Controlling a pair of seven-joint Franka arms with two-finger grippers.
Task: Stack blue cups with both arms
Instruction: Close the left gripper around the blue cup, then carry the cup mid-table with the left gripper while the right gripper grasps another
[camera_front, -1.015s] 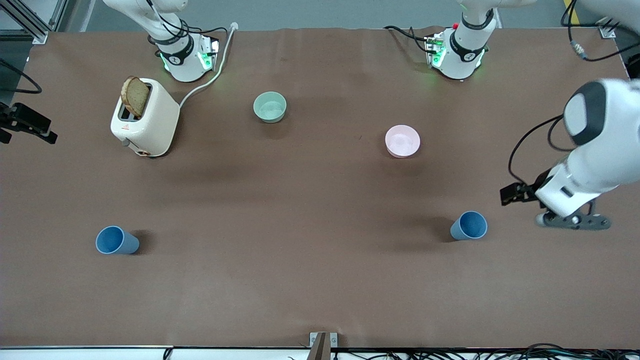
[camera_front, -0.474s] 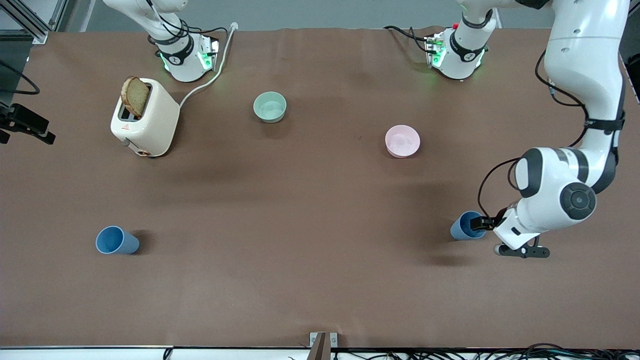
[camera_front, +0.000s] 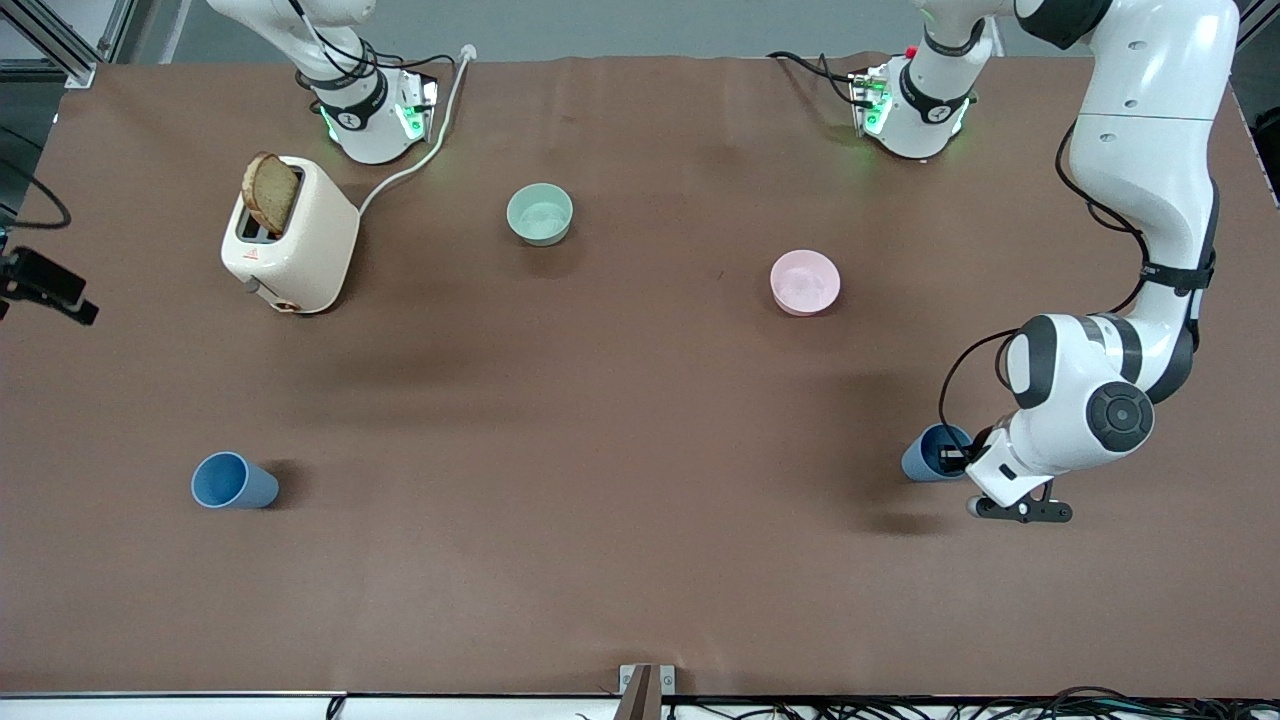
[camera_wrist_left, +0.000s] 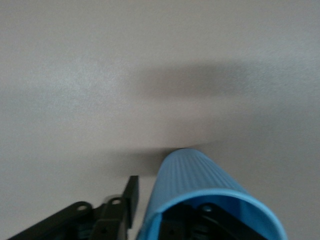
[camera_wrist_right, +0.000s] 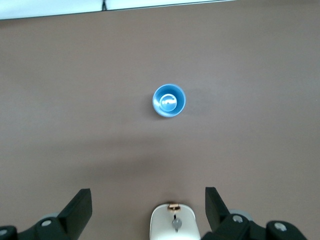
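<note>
One blue cup (camera_front: 928, 455) stands upright toward the left arm's end of the table. My left gripper (camera_front: 962, 456) is down at its rim. In the left wrist view the left gripper (camera_wrist_left: 165, 212) is closing and straddles the wall of this cup (camera_wrist_left: 200, 175). One finger (camera_wrist_left: 131, 197) is outside with a small gap, and the other is inside the cup. The second blue cup (camera_front: 234, 482) stands upright toward the right arm's end. My right gripper (camera_wrist_right: 148, 212) is open and empty, high over the table, with that cup (camera_wrist_right: 169, 100) on the table farther out.
A cream toaster (camera_front: 292, 235) with a slice of bread stands near the right arm's base. A pale green bowl (camera_front: 540, 213) and a pink bowl (camera_front: 805, 282) stand farther from the front camera than the cups. The toaster's cable runs to the back edge.
My left arm has swung in from the table's end and come down, so that its gripper now sits at the cup's rim. The cups and bowls have not moved.
</note>
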